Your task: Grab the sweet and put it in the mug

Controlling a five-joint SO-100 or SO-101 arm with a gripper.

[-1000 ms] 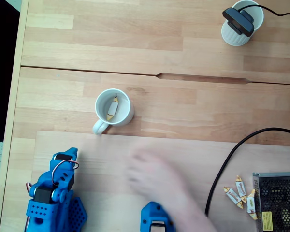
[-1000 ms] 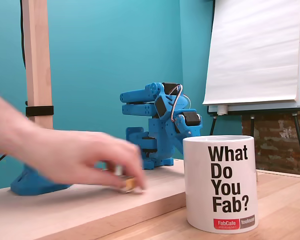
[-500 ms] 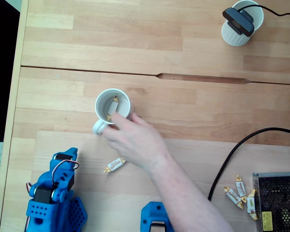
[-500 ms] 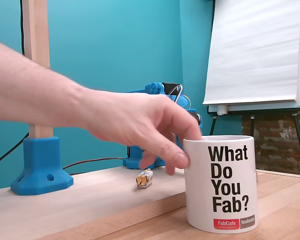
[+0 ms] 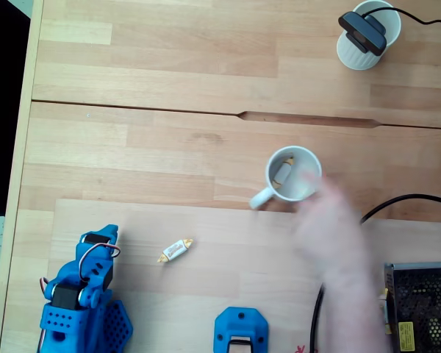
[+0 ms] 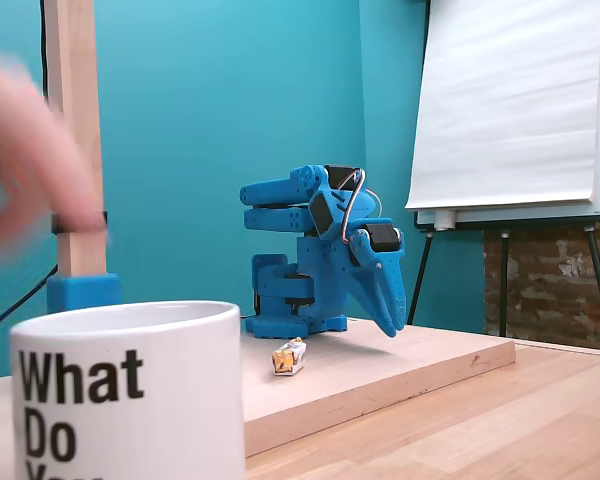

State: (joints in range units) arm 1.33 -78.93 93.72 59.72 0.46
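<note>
one sweet lies on the table, left of the mug, which holds another. my claw hangs folded, seemingly closed and empty.

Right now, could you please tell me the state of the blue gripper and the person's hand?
Blue two-finger gripper: closed, holding nothing.
Person's hand: blurred, cannot tell.

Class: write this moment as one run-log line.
arm: folded, idle | sweet: on board | mug: holds another sweet | hand: beside mug
</note>
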